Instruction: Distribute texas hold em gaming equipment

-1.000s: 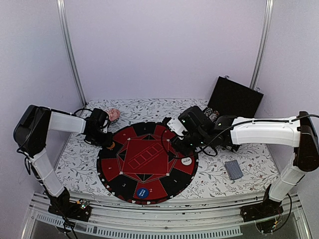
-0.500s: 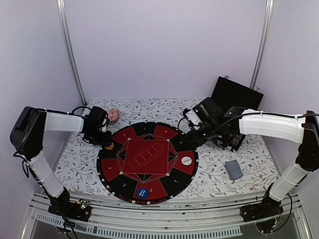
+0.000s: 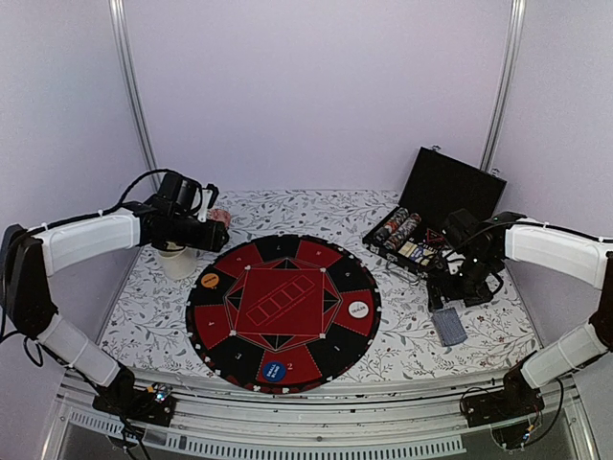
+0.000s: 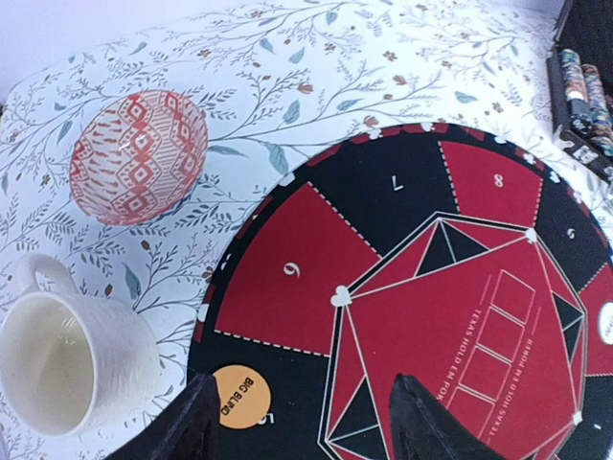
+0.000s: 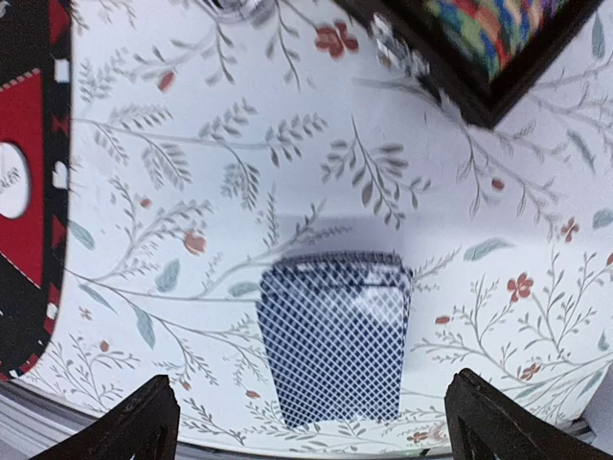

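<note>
The left arm reaches over the white cup, with the left gripper above the round mat. The right arm bends down by the chip case. The left gripper's fingers are apart and empty, near the orange disc. The right gripper is spread wide above the deck of cards, holding nothing

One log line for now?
left end effector: open, empty | right end effector: open, above card deck | orange disc, white disc, blue disc: on mat

Card deck lies free; chip case stands close beyond
</note>
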Controlling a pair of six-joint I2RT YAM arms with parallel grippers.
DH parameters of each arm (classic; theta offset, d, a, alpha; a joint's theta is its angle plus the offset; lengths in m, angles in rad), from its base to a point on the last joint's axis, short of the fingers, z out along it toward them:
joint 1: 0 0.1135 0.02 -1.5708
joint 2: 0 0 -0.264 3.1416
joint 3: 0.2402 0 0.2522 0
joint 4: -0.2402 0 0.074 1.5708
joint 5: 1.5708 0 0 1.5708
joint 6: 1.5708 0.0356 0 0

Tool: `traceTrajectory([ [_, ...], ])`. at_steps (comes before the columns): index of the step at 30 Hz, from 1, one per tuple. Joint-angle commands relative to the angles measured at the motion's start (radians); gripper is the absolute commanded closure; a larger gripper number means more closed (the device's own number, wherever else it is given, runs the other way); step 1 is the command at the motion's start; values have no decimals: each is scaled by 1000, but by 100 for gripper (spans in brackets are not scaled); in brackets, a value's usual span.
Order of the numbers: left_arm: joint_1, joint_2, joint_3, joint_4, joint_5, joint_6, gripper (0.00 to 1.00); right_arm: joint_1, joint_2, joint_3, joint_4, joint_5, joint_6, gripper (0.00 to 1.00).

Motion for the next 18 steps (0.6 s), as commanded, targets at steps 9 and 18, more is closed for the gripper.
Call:
traceTrajectory([
  [9, -20, -45, 22, -1, 37, 82, 34, -39, 114, -44, -66, -59, 67, 1],
  [18, -21, -89, 64, -23, 112, 96, 33, -53, 258, -53, -37, -73, 53, 1],
])
